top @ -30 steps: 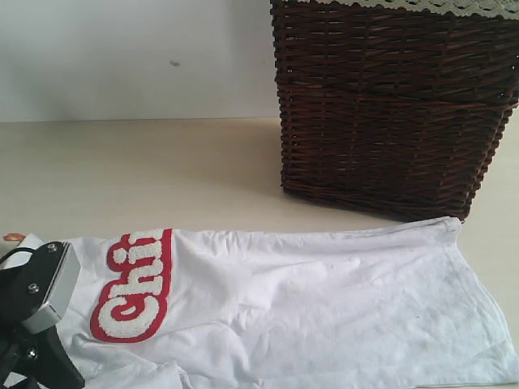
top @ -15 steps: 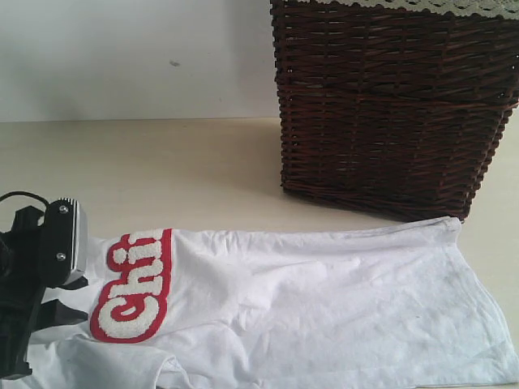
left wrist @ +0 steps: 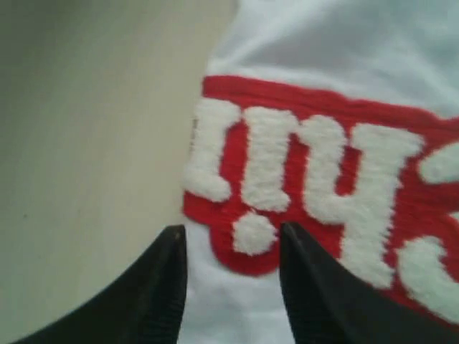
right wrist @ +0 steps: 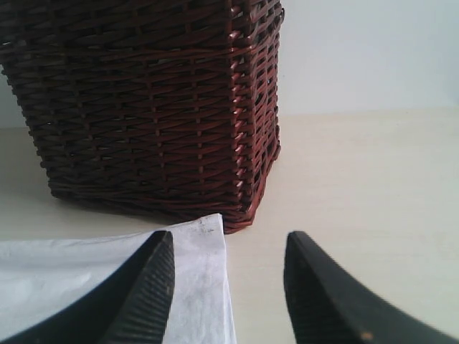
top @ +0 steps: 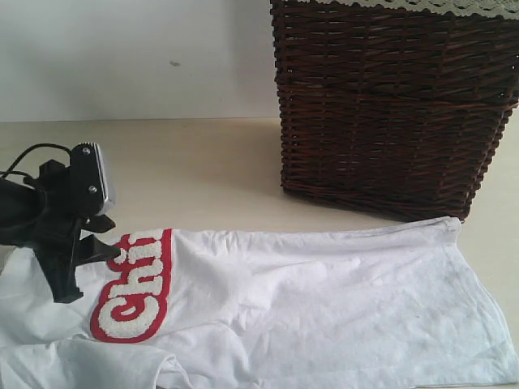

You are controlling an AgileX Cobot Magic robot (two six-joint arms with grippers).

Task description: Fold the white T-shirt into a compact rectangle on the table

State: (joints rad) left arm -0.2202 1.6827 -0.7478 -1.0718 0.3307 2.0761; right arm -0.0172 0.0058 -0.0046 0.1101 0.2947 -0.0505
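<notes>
One white T-shirt lies spread on the table, in front of the dark wicker basket. One hem corner reaches close to the basket's near bottom corner; contact there, cannot tell. Cloth lightly rumpled, with a bunched fold at the edge farthest from the basket. Red band with fuzzy white lettering sits at the shirt's end away from the basket.

Left gripper hangs over that end, well apart from the basket. Jaws apart, nothing clamped. In the wrist view its fingers straddle the band's rounded end, where shirt meets bare table. Whether the tips touch the cloth, cannot tell.

Right gripper is held well above the table, facing the basket's corner. Jaws apart, empty. One finger is over the shirt's corner, the other over bare table.

Lace trim runs along the basket's top rim.
</notes>
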